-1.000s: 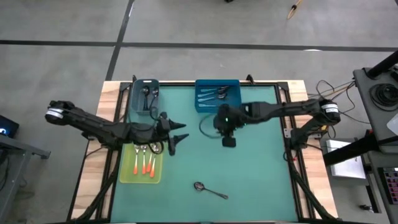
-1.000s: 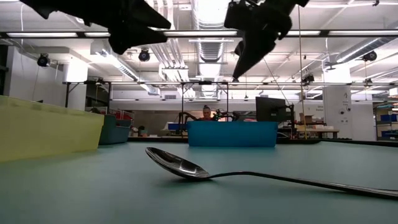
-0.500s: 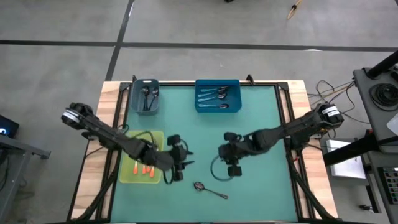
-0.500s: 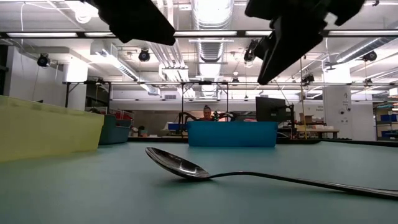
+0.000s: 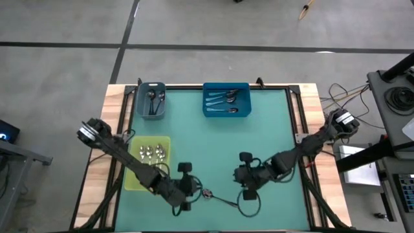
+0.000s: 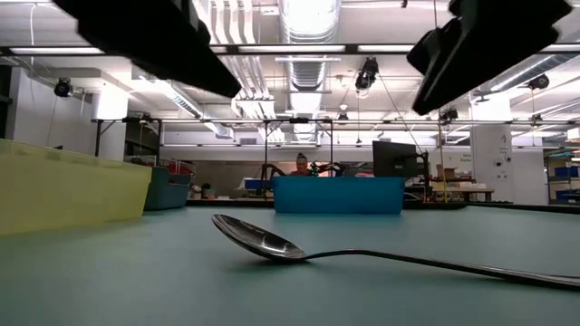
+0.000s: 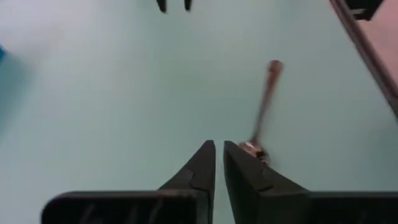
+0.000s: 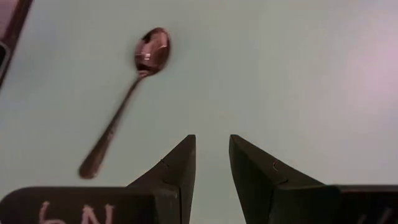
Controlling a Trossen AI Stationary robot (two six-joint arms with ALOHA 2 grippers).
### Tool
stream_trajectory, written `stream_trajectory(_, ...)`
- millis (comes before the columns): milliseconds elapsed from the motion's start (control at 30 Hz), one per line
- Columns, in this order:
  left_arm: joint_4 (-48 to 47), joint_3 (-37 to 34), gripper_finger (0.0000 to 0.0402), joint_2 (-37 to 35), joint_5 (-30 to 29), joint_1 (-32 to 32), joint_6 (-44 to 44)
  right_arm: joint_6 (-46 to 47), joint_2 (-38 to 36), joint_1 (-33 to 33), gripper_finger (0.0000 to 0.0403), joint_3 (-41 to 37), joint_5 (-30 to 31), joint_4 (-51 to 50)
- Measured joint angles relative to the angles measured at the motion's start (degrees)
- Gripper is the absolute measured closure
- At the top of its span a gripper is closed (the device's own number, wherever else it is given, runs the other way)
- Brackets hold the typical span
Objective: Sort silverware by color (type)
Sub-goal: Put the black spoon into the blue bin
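Observation:
One all-metal spoon (image 5: 218, 197) lies flat on the green mat near the table's front edge, alone in the low view (image 6: 272, 244). My left gripper (image 5: 194, 190) hovers just left of its bowl (image 7: 256, 151), fingers shut with nothing between them. My right gripper (image 5: 241, 186) hangs above and right of the handle end (image 8: 89, 169), open and empty. The spoon's bowl is partly hidden behind one left finger in the left wrist view. Both arms show only as dark shapes at the top of the low view.
A yellow tray (image 5: 163, 141) at the left holds spoons, bowls showing, the rest under my left arm. At the back stand a grey-blue bin (image 5: 141, 103) with dark spoons and a blue bin (image 5: 246, 90) with more spoons. A cable loop (image 5: 249, 206) hangs by my right gripper.
Both grippers have swung toward the table's near edge and sunk, closing in on the lone spoon from its left and right. My left gripper has come forward over the mat and shut its fingers on the way. The spoon has not moved.

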Motion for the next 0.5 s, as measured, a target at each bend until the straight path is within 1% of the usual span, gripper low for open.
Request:
stream_trajectory(100,3.9,0.0,0.0398,2.6,0.1,-1.6,-1.4,0.7,0.9,2.2,0.0314,0.0,1.4,1.5)
stream_trajectory(300,10.7,0.0,0.0401,7.3,0.8,-3.6,-1.4,1.4,5.8,4.9,0.0314,0.0,1.4,9.1)
stream_trajectory(500,11.9,0.0,0.0401,9.5,2.0,-3.8,-3.3,1.4,11.8,6.5,0.0314,-0.1,1.3,14.4)
